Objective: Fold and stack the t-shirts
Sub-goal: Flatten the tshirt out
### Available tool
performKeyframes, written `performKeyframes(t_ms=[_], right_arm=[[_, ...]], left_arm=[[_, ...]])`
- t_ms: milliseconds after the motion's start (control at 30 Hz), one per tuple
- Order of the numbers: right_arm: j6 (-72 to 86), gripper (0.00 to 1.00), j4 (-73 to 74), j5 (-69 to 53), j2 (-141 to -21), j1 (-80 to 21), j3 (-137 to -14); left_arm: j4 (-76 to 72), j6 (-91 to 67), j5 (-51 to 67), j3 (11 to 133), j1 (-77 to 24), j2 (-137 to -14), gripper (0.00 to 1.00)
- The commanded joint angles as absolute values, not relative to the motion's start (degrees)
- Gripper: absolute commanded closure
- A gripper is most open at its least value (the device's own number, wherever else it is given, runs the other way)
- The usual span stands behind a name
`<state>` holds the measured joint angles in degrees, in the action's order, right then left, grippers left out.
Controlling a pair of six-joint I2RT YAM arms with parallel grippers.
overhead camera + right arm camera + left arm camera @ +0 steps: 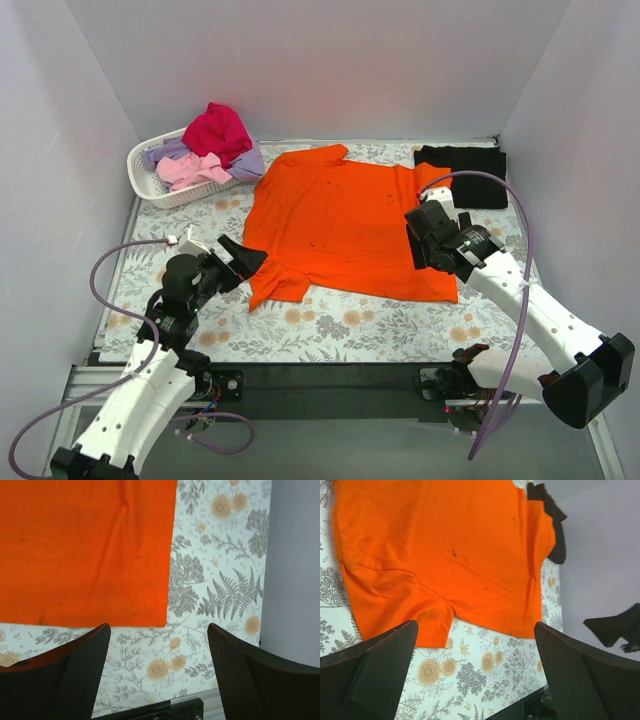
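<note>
A bright orange t-shirt (pixel 345 220) lies spread flat on the floral table cloth (pixel 330 330). It also shows in the left wrist view (pixel 440 550) and the right wrist view (pixel 85 550). My left gripper (pixel 245 258) is open and empty, just left of the shirt's near left sleeve (pixel 395 605). My right gripper (pixel 428 240) is open and empty above the shirt's near right hem corner (pixel 157 617). A folded black t-shirt (pixel 462 162) lies at the back right. Magenta (pixel 218 130), pink (pixel 190 170) and lavender (pixel 247 162) shirts sit in a white basket (pixel 145 185).
White walls close in the table on the left, back and right. The table's black front edge (pixel 330 380) runs below the cloth. The right arm's purple cable (pixel 515 215) loops over the right side of the cloth.
</note>
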<state>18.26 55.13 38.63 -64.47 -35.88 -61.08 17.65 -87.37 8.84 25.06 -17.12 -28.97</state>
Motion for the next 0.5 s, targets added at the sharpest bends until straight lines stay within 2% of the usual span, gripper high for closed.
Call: performKeyframes(t_ms=[0, 200, 467], right_arm=[[12.67, 0.28, 43.18, 40.17, -64.95, -36.04, -60.74], [7.30, 0.26, 25.41, 27.61, -68.11, -33.76, -55.64], [5.45, 0.27, 16.27, 17.24, -76.28, -29.36, -54.50]], left_arm=[[12.59, -85.25, 7.21, 23.48, -17.40, -35.76, 0.06], [9.67, -84.02, 0.89, 19.87, -17.84, -46.14, 0.05], [13.35, -86.92, -2.46, 16.44, -19.07, -41.14, 0.05]])
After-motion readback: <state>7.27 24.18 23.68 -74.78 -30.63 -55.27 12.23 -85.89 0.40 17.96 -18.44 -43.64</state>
